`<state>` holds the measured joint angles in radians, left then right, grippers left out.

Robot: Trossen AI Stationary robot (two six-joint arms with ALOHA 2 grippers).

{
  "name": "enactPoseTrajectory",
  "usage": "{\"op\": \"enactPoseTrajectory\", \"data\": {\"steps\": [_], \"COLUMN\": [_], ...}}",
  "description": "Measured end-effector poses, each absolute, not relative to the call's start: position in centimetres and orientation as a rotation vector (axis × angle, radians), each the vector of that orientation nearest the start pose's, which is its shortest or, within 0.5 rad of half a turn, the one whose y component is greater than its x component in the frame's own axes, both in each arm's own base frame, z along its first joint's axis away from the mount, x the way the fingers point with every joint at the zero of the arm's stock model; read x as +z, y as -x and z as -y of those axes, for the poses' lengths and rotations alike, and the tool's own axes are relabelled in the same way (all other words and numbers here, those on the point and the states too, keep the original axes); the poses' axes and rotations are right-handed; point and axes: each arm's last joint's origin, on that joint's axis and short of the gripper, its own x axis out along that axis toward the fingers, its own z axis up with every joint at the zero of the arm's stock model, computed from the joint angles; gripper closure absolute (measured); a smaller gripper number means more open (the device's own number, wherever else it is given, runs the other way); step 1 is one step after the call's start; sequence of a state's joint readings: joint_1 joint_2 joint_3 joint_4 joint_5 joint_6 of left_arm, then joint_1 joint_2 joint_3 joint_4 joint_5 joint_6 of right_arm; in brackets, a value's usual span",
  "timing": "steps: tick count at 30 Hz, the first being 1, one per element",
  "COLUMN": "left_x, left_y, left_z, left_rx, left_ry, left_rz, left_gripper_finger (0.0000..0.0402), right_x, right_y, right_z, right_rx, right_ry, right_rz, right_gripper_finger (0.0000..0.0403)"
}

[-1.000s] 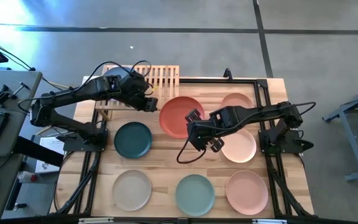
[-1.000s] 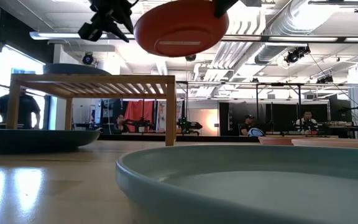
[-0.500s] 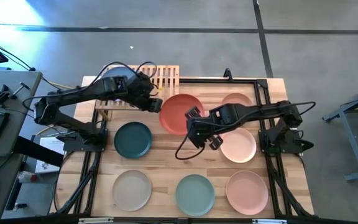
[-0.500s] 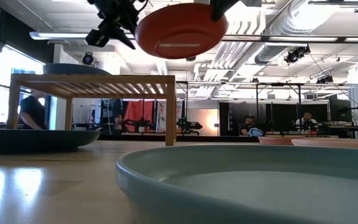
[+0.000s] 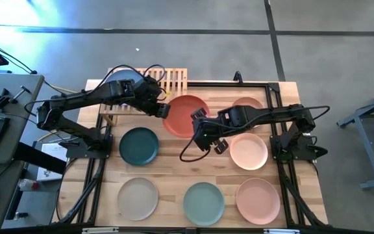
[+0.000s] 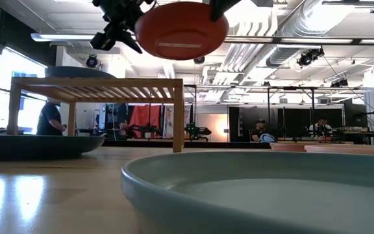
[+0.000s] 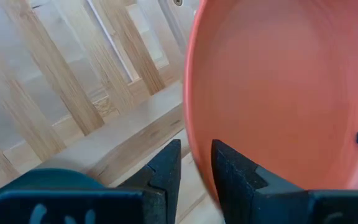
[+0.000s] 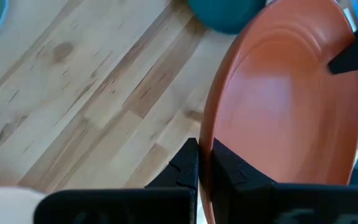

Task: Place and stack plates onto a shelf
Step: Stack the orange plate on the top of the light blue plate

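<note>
Beside the slatted shelf [image 5: 149,84], two arms carry the terracotta plate [image 5: 186,116] aloft: the right gripper [image 5: 197,122] pinches one rim, the left gripper [image 5: 163,108] brackets the opposite rim. Level, matched travel seems wise before lowering.

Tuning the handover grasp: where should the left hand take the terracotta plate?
By the rim, on the shelf-facing edge opposite the right hand. The terracotta plate hangs in the air, its shallow bowl offering only a thin lip; the left hand already straddles that rim beside the shelf.
</note>
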<state>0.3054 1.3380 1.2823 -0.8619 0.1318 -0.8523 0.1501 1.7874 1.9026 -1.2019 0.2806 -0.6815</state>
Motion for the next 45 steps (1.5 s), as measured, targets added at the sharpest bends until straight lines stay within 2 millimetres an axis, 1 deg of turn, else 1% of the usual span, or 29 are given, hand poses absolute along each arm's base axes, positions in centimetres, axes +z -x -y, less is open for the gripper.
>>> {"op": "enactPoseTrajectory", "data": {"steps": [12,18,22,26,32,36,38,45], "left_x": [33.1,33.1,33.1,33.0,32.9,33.1,33.4,34.8], "left_y": [-25.5,-25.5,-25.4,-25.4,-25.2,-24.5,-23.8,-20.7], "left_z": [-7.7,-7.7,-7.7,-7.7,-7.7,-7.5,-7.3,-6.7], "left_rx": [0.539,0.552,0.554,0.575,0.606,0.624,0.646,0.781], "left_ry": [0.974,0.971,0.973,0.982,0.998,1.011,1.021,1.067], "left_rz": [-0.773,-0.770,-0.771,-0.772,-0.781,-0.796,-0.804,-0.752], "left_gripper_finger": [0.0383,0.0389,0.0390,0.0391,0.0392,0.0393,0.0393,0.0393], "right_x": [36.5,36.6,36.6,36.6,36.6,36.6,36.6,36.9], "right_y": [-35.6,-35.6,-35.6,-35.5,-35.4,-35.2,-34.9,-34.1], "right_z": [-4.6,-4.5,-4.6,-4.9,-4.8,-4.7,-4.6,-4.6], "right_rx": [0.246,0.194,0.196,0.172,0.138,0.115,0.115,0.136], "right_ry": [0.844,0.882,0.899,0.909,0.877,0.860,0.855,0.851], "right_rz": [-1.056,-1.076,-1.076,-1.079,-1.088,-1.114,-1.133,-1.154], "right_gripper_finger": [0.0403,0.0403,0.0399,0.0381,0.0324,0.0294,0.0285,0.0279]}}
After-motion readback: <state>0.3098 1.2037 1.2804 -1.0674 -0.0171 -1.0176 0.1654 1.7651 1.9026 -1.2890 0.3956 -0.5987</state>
